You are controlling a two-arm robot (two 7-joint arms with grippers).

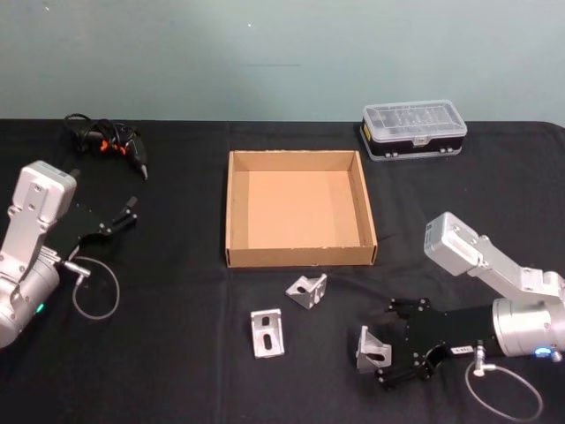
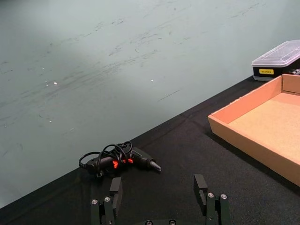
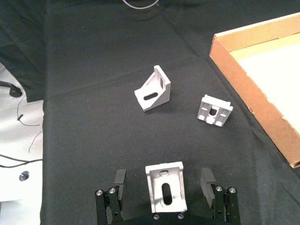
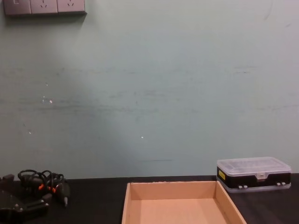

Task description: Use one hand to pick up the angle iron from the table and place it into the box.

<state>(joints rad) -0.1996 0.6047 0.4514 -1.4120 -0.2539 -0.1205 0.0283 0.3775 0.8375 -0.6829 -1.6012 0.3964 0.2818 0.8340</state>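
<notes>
Right wrist view: slotted, seemingly metal angle iron [image 3: 165, 194] between fingers [image 3: 208, 180].

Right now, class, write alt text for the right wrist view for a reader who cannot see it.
The right end effector, jaws open, straddles an angle iron on the black table without touching it. Two more angle irons lie beyond, near the cardboard box.
</notes>
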